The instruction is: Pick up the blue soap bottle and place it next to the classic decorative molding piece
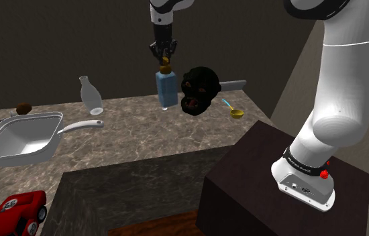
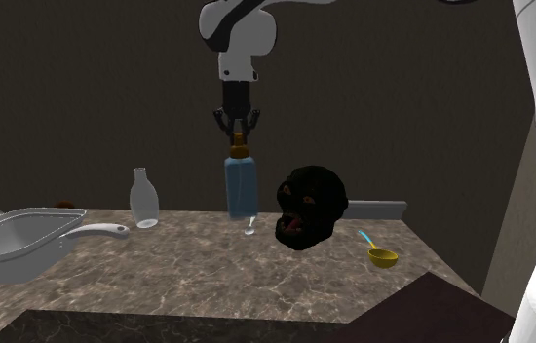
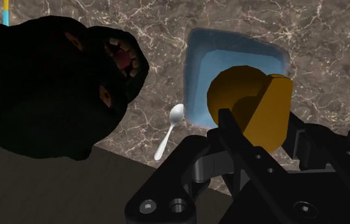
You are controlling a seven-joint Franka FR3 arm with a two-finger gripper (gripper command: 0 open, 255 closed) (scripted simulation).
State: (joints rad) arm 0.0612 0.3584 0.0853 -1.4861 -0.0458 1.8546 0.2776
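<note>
The blue soap bottle (image 1: 166, 87) (image 2: 241, 187) (image 3: 231, 63) has a brown-gold pump cap (image 3: 250, 98). My gripper (image 1: 165, 57) (image 2: 240, 132) (image 3: 259, 124) is shut on that cap and the bottle hangs upright just above the marble counter (image 1: 143, 137). The molding piece (image 1: 234, 84) (image 2: 375, 208) is a pale grey bar lying along the counter's back edge, toward the shoulder view's right, partly hidden by a black head-shaped mask (image 1: 199, 90) (image 2: 309, 207) (image 3: 53, 83). The mask stands between the bottle and the molding.
A small white spoon (image 2: 250, 229) (image 3: 169, 130) lies on the counter under the bottle. A clear glass bottle (image 1: 90, 95), a grey pan (image 1: 22, 137), a yellow ladle (image 1: 235, 112) and a brown lump (image 1: 23, 108) also sit there. A red toy car (image 1: 19, 211) lies below.
</note>
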